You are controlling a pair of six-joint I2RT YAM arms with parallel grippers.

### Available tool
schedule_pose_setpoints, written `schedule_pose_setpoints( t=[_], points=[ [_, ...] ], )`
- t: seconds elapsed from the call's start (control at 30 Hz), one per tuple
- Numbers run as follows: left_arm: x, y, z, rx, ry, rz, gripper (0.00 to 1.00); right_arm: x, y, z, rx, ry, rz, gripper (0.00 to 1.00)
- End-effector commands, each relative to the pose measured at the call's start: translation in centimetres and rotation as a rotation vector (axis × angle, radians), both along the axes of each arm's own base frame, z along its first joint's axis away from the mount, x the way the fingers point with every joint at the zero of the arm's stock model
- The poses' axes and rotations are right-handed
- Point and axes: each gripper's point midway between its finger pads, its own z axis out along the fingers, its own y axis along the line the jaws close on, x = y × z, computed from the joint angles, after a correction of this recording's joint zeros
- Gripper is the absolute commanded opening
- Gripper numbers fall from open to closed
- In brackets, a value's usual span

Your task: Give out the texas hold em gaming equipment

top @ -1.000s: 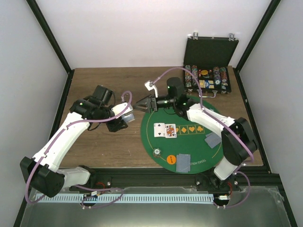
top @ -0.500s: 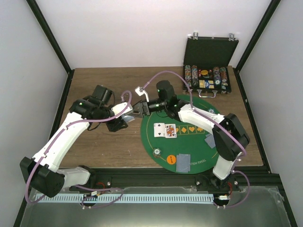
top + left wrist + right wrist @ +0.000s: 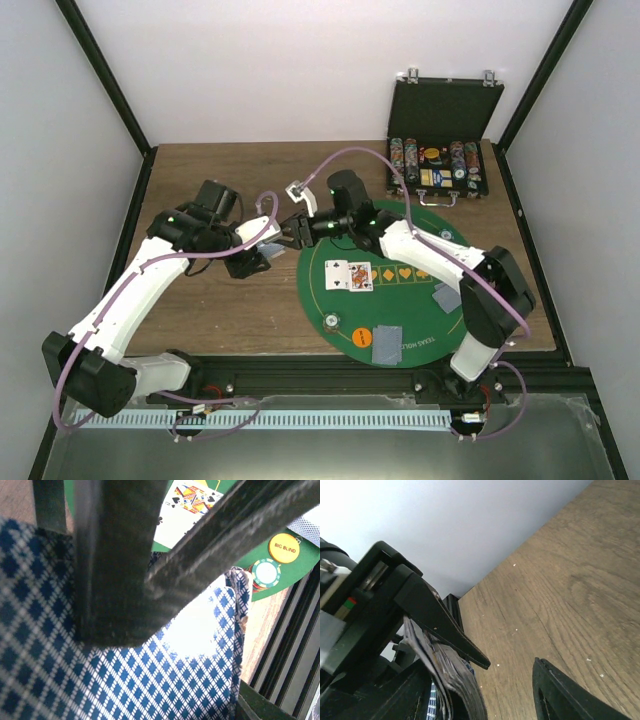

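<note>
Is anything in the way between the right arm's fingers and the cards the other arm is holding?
No, nothing visible. The right gripper is right at the deck of cards held in the left gripper.

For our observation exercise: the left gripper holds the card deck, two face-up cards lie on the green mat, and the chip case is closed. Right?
No: the chip case stands open, lid raised, as the top external view shows. The left gripper holds the card deck, and two face-up cards lie on the green mat.
</note>
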Motion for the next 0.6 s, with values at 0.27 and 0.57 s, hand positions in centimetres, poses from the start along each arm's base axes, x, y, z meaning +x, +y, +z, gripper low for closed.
schedule_pose_setpoints(
  t=[0.27,0.57],
  points=[
    [0.3,-0.1,0.7,-0.017,-0.023,0.005,0.49,0.0,-1.0,2.7,-0.034,-0.117,-0.023,0.40],
    [0.3,0.0,0.6,-0.012,-0.025,0.006,0.49,0.4,-1.4,3.2,-0.079,-0.161,-0.044,0.41]
  ],
)
